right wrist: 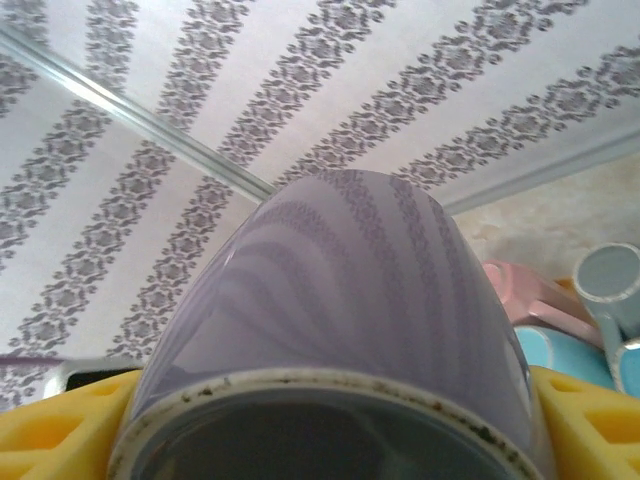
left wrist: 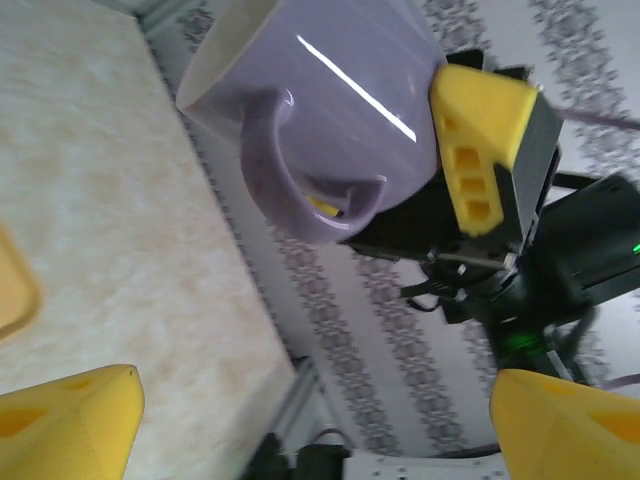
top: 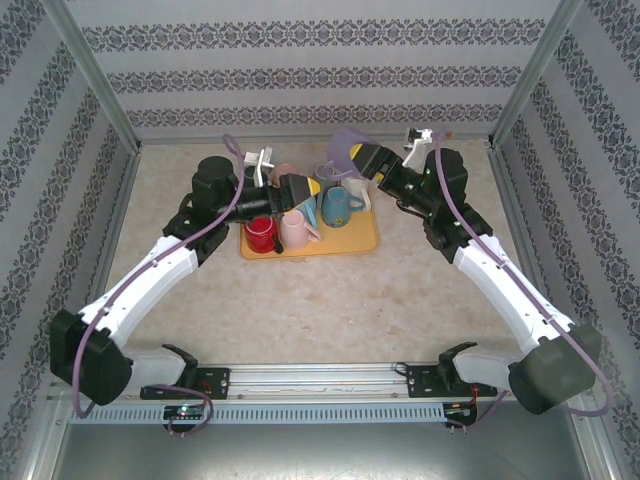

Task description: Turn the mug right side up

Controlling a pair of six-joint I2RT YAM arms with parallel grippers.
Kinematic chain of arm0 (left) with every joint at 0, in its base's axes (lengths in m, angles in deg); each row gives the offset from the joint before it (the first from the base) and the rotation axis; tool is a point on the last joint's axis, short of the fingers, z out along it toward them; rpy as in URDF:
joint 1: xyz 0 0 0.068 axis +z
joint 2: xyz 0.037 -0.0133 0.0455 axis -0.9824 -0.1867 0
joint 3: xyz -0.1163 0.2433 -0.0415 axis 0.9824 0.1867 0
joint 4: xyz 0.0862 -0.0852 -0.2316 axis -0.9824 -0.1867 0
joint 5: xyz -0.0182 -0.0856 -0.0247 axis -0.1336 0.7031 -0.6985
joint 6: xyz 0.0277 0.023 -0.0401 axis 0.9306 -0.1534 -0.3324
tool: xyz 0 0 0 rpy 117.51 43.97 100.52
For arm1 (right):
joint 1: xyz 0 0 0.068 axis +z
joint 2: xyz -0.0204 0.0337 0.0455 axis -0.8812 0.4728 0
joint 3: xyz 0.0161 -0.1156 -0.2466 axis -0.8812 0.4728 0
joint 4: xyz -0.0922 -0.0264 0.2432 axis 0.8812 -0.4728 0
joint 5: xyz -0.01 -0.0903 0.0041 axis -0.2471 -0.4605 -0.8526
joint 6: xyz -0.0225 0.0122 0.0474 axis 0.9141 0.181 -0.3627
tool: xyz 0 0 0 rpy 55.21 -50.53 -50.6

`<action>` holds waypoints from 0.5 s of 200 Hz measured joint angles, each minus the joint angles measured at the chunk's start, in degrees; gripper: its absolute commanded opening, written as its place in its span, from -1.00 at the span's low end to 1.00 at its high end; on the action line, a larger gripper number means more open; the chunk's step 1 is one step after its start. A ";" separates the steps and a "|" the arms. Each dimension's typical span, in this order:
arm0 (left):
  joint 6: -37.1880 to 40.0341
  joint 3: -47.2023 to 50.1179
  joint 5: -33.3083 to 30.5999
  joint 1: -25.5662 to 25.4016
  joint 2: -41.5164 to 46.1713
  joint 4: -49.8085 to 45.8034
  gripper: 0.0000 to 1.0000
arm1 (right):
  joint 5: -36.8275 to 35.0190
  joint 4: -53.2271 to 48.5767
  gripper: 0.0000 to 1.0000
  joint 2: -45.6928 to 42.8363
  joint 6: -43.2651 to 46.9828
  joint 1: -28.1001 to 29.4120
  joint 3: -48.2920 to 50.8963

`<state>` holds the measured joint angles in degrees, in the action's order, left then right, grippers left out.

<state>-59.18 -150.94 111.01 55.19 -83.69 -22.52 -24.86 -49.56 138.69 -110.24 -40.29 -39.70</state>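
Observation:
The purple mug (top: 344,150) hangs in the air over the back edge of the orange tray (top: 352,240), tipped on its side. My right gripper (top: 360,160) is shut on the mug near its base. In the right wrist view the mug (right wrist: 340,290) sits between the yellow fingers (right wrist: 590,425), its base ring toward the camera and its mouth pointing away. The left wrist view shows the mug (left wrist: 330,80) from the side, handle down, with a right finger (left wrist: 480,140) against it. My left gripper (top: 297,188) stands open over the tray with nothing between its fingers (left wrist: 70,425).
On the tray stand a red mug (top: 261,235), a pink mug (top: 296,230) and a blue mug (top: 338,206), with several more at the back. Patterned walls close in the table on three sides. Bare tabletop (top: 330,310) lies in front of the tray.

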 measured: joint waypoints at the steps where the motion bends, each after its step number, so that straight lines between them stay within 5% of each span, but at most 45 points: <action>1: -0.66 0.24 0.31 0.15 -0.22 1.03 0.77 | 0.17 0.26 -0.09 -0.04 -0.02 0.00 0.09; 44: -18.45 3.39 5.57 1.66 -7.52 27.32 0.69 | 3.37 5.25 -0.10 -0.52 -0.26 0.15 0.83; 100: -30.01 3.30 7.89 1.66 -12.61 44.28 0.27 | 5.97 6.67 -0.15 -1.42 -0.46 1.29 0.90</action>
<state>-89.19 -147.63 118.90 56.85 -96.31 21.76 -18.89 -42.89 137.27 -110.70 -39.00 -38.81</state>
